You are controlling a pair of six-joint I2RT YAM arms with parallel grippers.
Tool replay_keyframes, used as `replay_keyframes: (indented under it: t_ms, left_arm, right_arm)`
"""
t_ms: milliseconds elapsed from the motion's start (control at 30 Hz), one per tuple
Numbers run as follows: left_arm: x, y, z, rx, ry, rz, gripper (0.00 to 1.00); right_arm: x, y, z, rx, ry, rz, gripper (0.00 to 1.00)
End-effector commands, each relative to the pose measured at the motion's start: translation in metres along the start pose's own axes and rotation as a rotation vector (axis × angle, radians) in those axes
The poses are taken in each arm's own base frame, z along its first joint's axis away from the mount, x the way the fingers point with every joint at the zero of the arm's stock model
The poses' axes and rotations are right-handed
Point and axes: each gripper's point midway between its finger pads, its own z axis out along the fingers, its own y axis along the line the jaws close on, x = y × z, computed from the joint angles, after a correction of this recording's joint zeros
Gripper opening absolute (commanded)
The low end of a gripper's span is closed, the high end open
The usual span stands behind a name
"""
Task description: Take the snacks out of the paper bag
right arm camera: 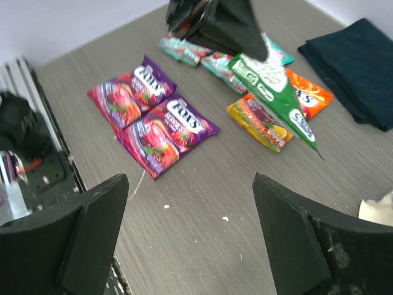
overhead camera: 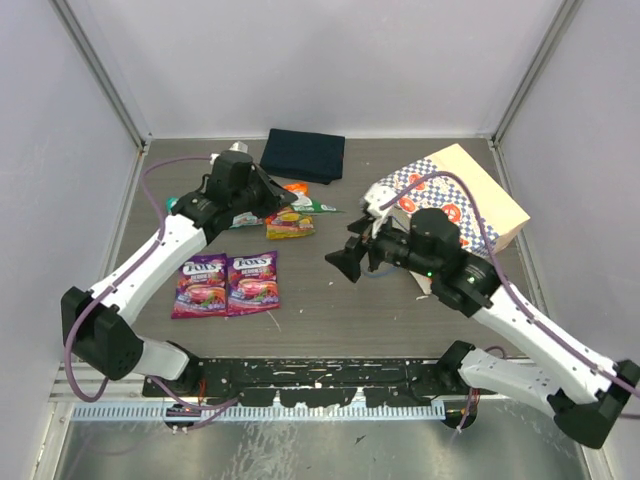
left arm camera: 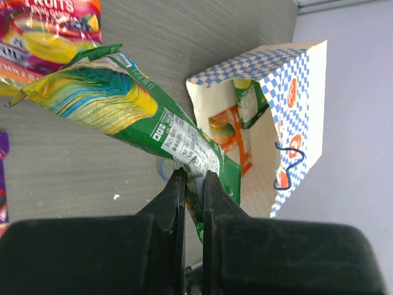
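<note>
- Above the far-left part of the table (overhead camera: 330, 320), the left gripper (left arm camera: 193, 178) is clenched on one end of a green snack pouch (left arm camera: 123, 104). The pouch slants out from the fingers, over the snacks already laid out. Whether its free tip touches them cannot be told.
- Two purple pouches (overhead camera: 226, 285) lie side by side on the table. An orange pouch (right arm camera: 310, 98) and some teal pouches (right arm camera: 184, 52) lie beyond them, near a folded navy cloth (overhead camera: 303, 155).
- The right gripper (right arm camera: 190, 184) is released, its jaws wide apart and holding nothing. It hangs between the laid-out snacks and the paper bag (overhead camera: 480, 195), and it faces the snacks.
- The paper bag lies on its side at the far right, its mouth turned toward the table's middle. The left wrist view shows an inner orange pouch (left arm camera: 230, 135) and an inner green pouch (left arm camera: 249, 101) inside.
- Judgement: the snacks left in the bag lie behind the right gripper, and the bag's long axis runs from mouth to base. The right arm is the nearer one. It would need to turn about and enter along that axis.
</note>
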Motion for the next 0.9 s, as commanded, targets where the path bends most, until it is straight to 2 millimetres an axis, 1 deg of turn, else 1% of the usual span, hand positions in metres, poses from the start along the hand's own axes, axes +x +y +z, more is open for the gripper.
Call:
replay_keyframes:
  t_ms: [0, 67, 133, 200, 233, 300, 400, 467, 533, 700, 767, 867]
  left_arm:
    - [-0.005, -0.043, -0.035, 0.133, 0.031, -0.087, 0.00]
    - [-0.006, -0.044, -0.040, 0.142, 0.035, -0.092, 0.00]
    - [-0.005, -0.045, -0.044, 0.153, 0.042, -0.095, 0.00]
    - [-0.003, -0.045, -0.046, 0.156, 0.048, -0.099, 0.00]
    - [-0.002, -0.045, -0.047, 0.156, 0.050, -0.098, 0.00]
    - [-0.001, -0.044, -0.048, 0.158, 0.056, -0.099, 0.00]
    - [0.003, -0.045, -0.049, 0.170, 0.077, -0.099, 0.00]
    - [0.005, -0.046, -0.050, 0.183, 0.088, -0.101, 0.00]
    - [0.008, -0.046, -0.050, 0.190, 0.095, -0.104, 0.00]
    - [0.010, -0.044, -0.049, 0.200, 0.096, -0.105, 0.00]
    - [0.011, -0.044, -0.049, 0.206, 0.101, -0.105, 0.00]
    - [0.012, -0.043, -0.047, 0.212, 0.103, -0.106, 0.00]
  right_arm:
    - [-0.004, 0.007, 0.025, -0.041, -0.029, -0.219, 0.88]
    - [0.002, 0.008, 0.036, -0.067, -0.031, -0.267, 0.89]
    - [0.007, 0.014, 0.042, -0.123, -0.064, -0.361, 0.87]
    - [0.007, 0.012, 0.045, -0.118, -0.145, -0.441, 0.83]
    - [0.004, 0.012, 0.044, -0.108, -0.195, -0.472, 0.82]
    - [0.003, 0.010, 0.044, -0.098, -0.247, -0.527, 0.82]
    - [0.006, 0.003, 0.050, -0.069, -0.237, -0.567, 0.81]
    - [0.008, -0.005, 0.055, -0.035, -0.227, -0.585, 0.78]
    - [0.008, -0.008, 0.056, -0.017, -0.245, -0.612, 0.75]
    - [-0.001, -0.008, 0.054, 0.005, -0.315, -0.653, 0.72]
    - [0.003, -0.010, 0.060, 0.003, -0.289, -0.667, 0.70]
    - [0.007, -0.013, 0.069, -0.001, -0.256, -0.687, 0.63]
